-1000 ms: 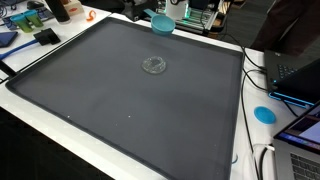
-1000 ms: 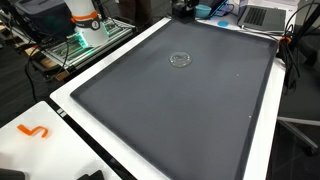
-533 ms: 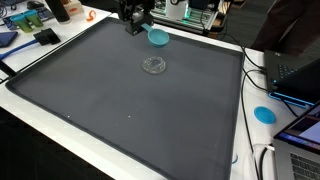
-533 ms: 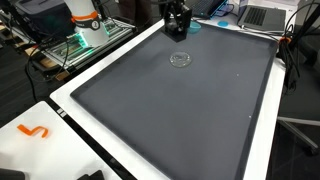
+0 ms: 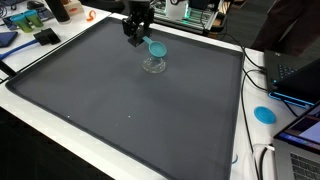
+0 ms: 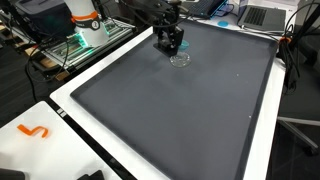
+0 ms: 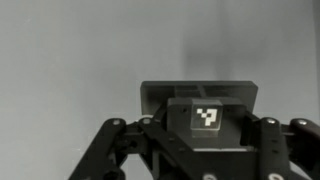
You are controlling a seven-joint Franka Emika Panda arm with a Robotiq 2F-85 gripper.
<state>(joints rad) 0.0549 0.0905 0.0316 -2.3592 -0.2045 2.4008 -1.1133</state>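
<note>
Dark grey matting [image 5: 120, 115] covers almost the whole of a white bench [image 5: 50, 125] in a cluttered lab. In an exterior view the near stretch of mat carries nothing. Off its side edge, a flat blue disc [image 5: 264, 113] lies on the bench near a laptop [image 5: 298, 72].

Further in, towards the far side of the mat, a clear round dish [image 5: 154, 66] rests flat. The dish [image 6: 181, 58] is faint against the grey in both exterior views. Just behind it the black gripper [image 5: 136, 38] hangs tips-down, with a blue round piece [image 5: 157, 47] at its tip, raised just above the dish.

The jaws are pinching that piece. The wrist view shows linkages, a square black-and-white marker [image 7: 207, 117] and blank mat. Beyond, electronics [image 5: 200, 12] crowd the bench's far edge.

The dish is nearly see-through, so judge your line from both exterior views, not the wrist view. Move slowly, hold the blue piece level, and avoid nudging the dish sideways across the mat.
</note>
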